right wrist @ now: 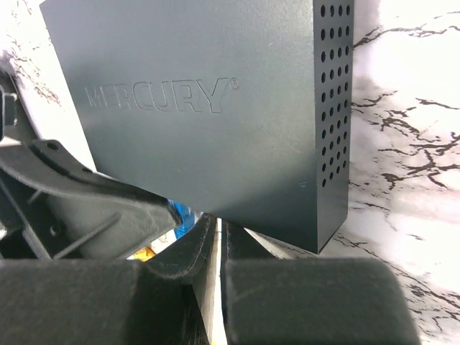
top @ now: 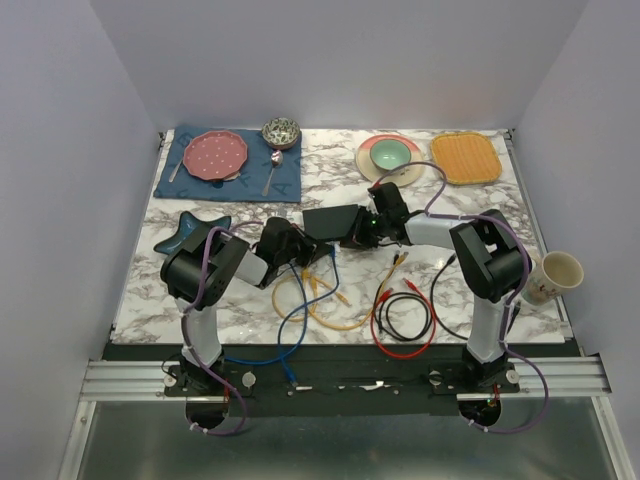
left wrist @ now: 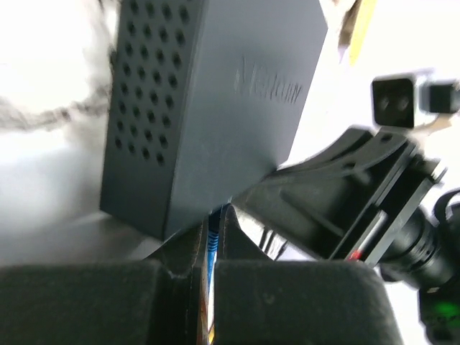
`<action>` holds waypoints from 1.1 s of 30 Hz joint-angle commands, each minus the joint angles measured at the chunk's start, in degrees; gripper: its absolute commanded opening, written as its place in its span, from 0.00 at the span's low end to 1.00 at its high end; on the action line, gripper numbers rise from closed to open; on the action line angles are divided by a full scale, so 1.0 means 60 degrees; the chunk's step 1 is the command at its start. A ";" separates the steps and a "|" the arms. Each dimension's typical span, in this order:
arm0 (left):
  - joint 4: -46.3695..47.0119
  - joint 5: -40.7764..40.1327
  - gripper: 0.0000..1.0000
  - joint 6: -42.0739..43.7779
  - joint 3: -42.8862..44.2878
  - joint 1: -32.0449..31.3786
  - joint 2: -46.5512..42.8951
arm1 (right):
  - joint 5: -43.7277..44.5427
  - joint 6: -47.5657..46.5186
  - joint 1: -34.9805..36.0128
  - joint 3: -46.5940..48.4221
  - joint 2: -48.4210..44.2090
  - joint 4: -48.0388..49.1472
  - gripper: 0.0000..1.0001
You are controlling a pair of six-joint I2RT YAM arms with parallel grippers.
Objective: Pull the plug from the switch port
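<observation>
Several loose cables (top: pixel 340 322) (yellow, red, black, blue) lie coiled on the bench (top: pixel 330 165) nearest us. Beyond them both arms meet at the switch (top: pixel 330 220), mid-bench. The left claw (left wrist: pixel 210 230) is pressed together on a blue plug (left wrist: pixel 211 248) at the switch's edge. The right claw (right wrist: pixel 218 230) has its fingers all but together at the same edge, and we cannot tell whether they pinch anything. Farthest back sit a pink plate (top: pixel 216 155) and a patterned bowl (top: pixel 282 131).

"MERCURY" logo, embossed, switch (right wrist: pixel 194 144) top
</observation>
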 commanded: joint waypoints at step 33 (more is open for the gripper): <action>-1.1367 -0.3158 0.23 0.6737 0.1030 -0.1033 -0.4280 | 0.2689 -0.1430 -0.0149 -0.3402 -0.5222 -0.0451 0.24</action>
